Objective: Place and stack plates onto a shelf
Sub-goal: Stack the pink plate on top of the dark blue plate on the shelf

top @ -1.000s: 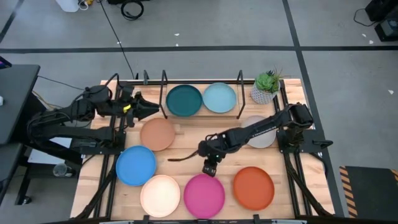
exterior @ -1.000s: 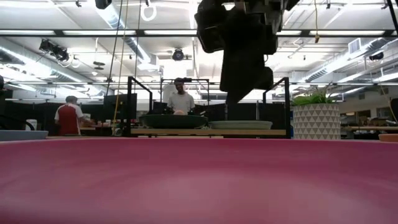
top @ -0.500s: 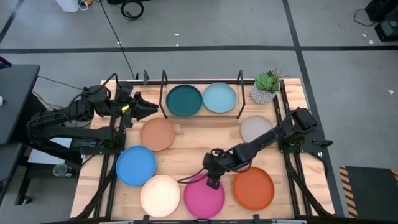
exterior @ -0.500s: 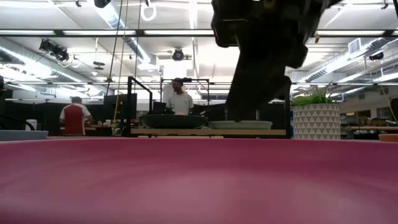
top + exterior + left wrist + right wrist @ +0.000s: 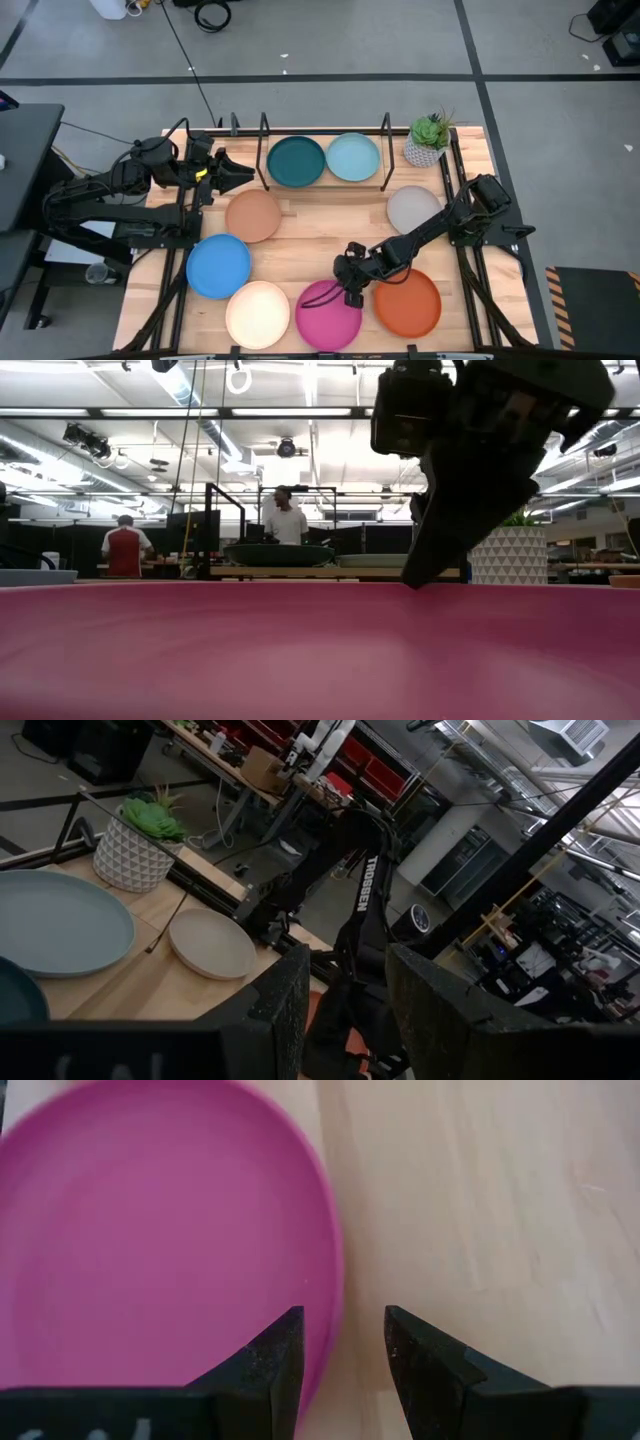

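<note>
The magenta plate (image 5: 325,318) lies flat near the table's near edge and fills the low view's foreground (image 5: 300,650). My right gripper (image 5: 352,296) is open, low over that plate's far right rim (image 5: 330,1270): one finger stands over the plate's inside, the other over bare wood outside it (image 5: 345,1345). I see no touch. The dark teal plate (image 5: 297,161) and the light blue plate (image 5: 353,157) lie side by side on the shelf (image 5: 327,135). My left gripper (image 5: 238,172) waits open by the shelf's left end (image 5: 345,990).
Lying flat on the table are the tan plate (image 5: 253,215), bright blue plate (image 5: 219,266), cream plate (image 5: 258,314), orange plate (image 5: 408,303) close beside my right gripper, and grey plate (image 5: 412,208). A potted plant (image 5: 428,140) stands at the far right corner. People show beyond the table.
My right gripper has moved from over the table's middle toward the near edge and slightly right, and down to the magenta plate's far right rim. No plate has moved.
</note>
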Controlling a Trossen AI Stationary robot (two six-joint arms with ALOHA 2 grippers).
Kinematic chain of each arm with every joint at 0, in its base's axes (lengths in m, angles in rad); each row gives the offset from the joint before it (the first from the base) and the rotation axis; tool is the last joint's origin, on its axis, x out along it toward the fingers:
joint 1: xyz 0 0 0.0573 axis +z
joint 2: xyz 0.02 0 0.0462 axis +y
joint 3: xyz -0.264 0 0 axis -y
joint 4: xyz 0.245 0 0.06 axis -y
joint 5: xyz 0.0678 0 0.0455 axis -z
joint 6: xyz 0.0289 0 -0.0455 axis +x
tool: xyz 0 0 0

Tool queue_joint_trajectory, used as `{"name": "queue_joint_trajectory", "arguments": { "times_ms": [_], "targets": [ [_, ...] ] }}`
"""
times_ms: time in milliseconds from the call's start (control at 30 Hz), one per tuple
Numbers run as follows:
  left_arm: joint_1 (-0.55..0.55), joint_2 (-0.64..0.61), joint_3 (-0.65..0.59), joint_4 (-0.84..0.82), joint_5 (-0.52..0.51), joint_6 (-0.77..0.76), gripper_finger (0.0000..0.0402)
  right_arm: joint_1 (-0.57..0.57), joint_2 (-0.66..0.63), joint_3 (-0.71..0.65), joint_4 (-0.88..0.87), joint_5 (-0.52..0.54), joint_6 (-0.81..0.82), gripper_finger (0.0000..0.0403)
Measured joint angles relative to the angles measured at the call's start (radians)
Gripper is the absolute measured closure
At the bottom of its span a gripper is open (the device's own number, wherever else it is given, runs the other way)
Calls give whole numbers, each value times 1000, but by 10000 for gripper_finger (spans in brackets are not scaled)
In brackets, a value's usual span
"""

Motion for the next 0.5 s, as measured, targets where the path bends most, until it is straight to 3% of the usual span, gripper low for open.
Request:
{"name": "queue_joint_trajectory", "arguments": {
  "times_ms": [500],
  "targets": [
    [0, 0, 0, 0, -10, 20, 260, -100, -3, 1, -229, 80, 17, 290]
  ]
}}
